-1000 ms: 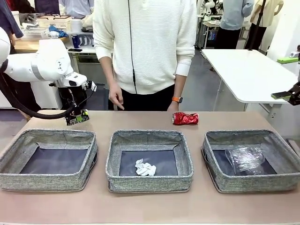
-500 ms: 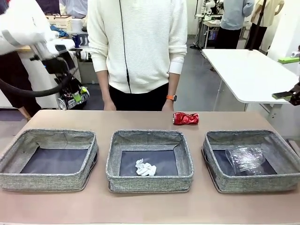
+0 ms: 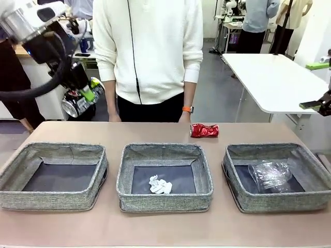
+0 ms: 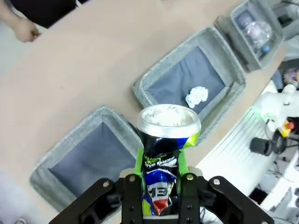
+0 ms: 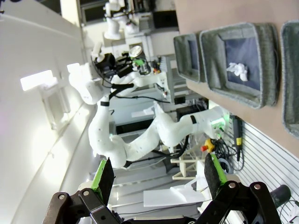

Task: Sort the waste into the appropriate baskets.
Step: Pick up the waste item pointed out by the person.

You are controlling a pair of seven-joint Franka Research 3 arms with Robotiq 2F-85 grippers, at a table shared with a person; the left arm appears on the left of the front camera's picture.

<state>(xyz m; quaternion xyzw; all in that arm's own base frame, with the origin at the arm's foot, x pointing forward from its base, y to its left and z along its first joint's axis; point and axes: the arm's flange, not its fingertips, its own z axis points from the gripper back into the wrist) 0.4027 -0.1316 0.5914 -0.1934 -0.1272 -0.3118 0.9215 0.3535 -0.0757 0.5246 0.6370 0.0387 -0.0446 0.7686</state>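
Left gripper (image 3: 83, 98) is noted at 10 o'clock in the front view, held in the air beyond the far left edge of the table (image 3: 155, 227), above and behind the left basket (image 3: 51, 199). Its green pads are clamped on the dark printed can (image 3: 75, 105), which is gripped by its dented lower body, with the silver end tilted toward 7 o'clock. In the left wrist view, that silver end is seen pointing away from the fingers, over the adjoining walls of two baskets. The middle basket (image 3: 165, 201) is set at 6 o'clock on the table; the crumpled white paper wad (image 3: 160, 185) is found on its dark bottom. The crushed red can (image 3: 205, 130) is lying on its side on the tabletop at 1 o'clock from that basket, just below a person's hand (image 3: 184, 118) resting at the far edge. The right basket (image 3: 279, 202) is placed at 4 o'clock, and the crumpled clear plastic is lying inside it. In its own wrist view the right gripper (image 5: 159, 175) is seen with pads spread wide and nothing held between them.
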